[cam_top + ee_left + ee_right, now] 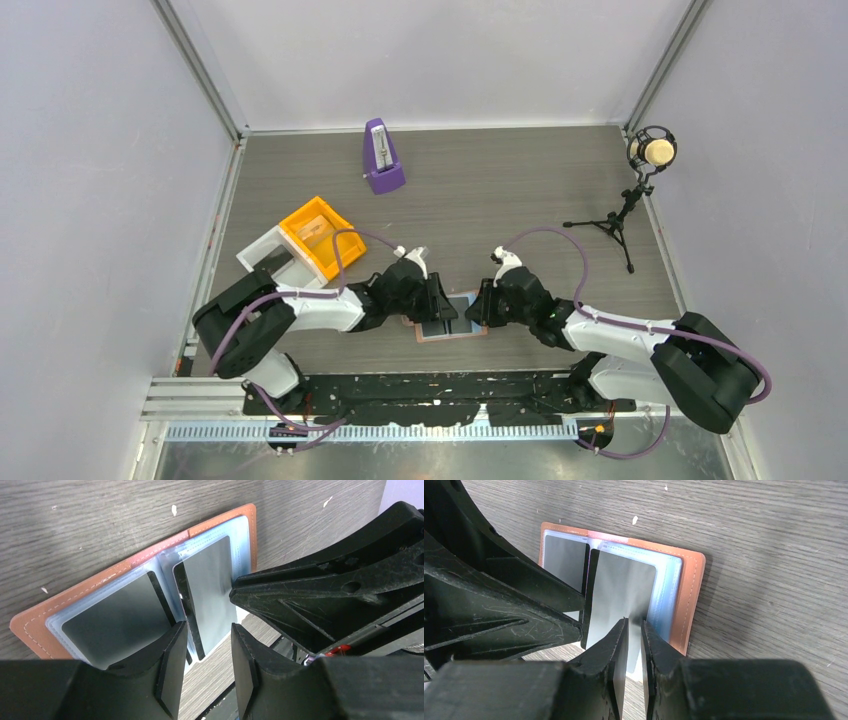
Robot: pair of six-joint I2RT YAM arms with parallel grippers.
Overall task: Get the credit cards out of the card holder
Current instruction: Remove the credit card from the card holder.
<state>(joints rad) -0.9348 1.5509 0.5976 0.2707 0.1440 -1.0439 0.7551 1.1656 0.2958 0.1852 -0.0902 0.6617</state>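
The card holder (pixel 690 595) lies open on the surface (pixel 774 555), at 6 o'clock in the overhead view, on the arm bases' side of the table. The two arms meet over it, from 9 and 3 o'clock.

The step in hand looks like drawing out the first card. The right pincer (pixel 634 625) is nearly closed and has its fingers parted over the face of one dark card (pixel 621 592), pinching nothing yet. That card sits flat in its pocket, beside the fold. The left pincer (pixel 207 627) is spread, one finger on either side of that card's edge, gripping nothing.

Next, I judge, that card must slide clear of its clear sleeve while the holder is kept from dragging along.

The count is one holder and two cards. The second card (pixel 564 555) is flat in its pocket, at 10 o'clock in the right wrist view.
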